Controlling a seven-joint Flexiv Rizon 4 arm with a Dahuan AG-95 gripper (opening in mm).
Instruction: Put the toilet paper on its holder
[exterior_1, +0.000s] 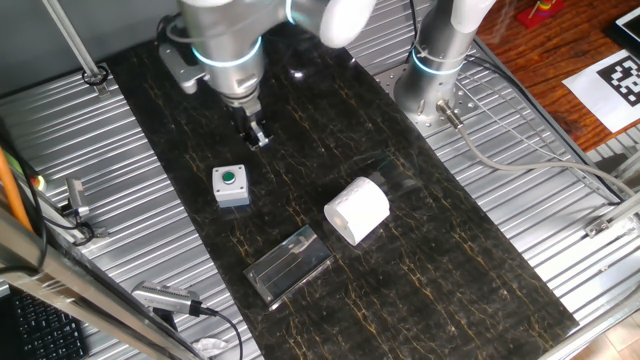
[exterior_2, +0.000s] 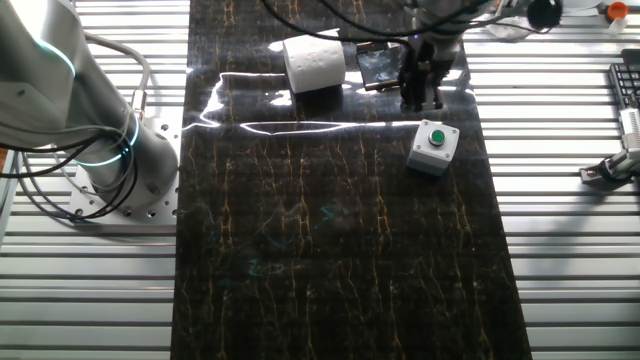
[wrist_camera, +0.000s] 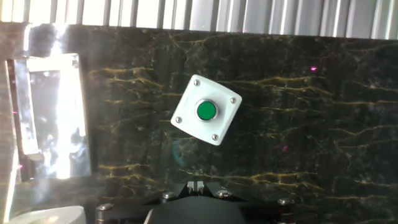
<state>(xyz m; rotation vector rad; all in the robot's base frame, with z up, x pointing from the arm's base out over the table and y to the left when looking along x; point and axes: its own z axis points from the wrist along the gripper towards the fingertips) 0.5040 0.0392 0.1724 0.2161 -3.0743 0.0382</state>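
Note:
The white toilet paper roll (exterior_1: 357, 210) lies on its side on the dark marbled mat; it also shows in the other fixed view (exterior_2: 313, 63) and as a sliver at the hand view's bottom left (wrist_camera: 43, 216). The shiny metal holder (exterior_1: 290, 263) lies flat beside the roll, nearer the mat's edge, and it shows in the other fixed view (exterior_2: 378, 65) and at the hand view's left (wrist_camera: 53, 115). My gripper (exterior_1: 258, 135) hangs above the mat, apart from both, with its fingertips together and empty (wrist_camera: 199, 185). In the other fixed view the gripper (exterior_2: 420, 100) is just beside the holder.
A small grey box with a green button (exterior_1: 231, 186) sits on the mat just below the gripper, between it and the holder (wrist_camera: 206, 111). The arm's base (exterior_1: 435, 70) stands at the mat's far side. Ribbed metal table (exterior_1: 120, 220) and cables surround the mat.

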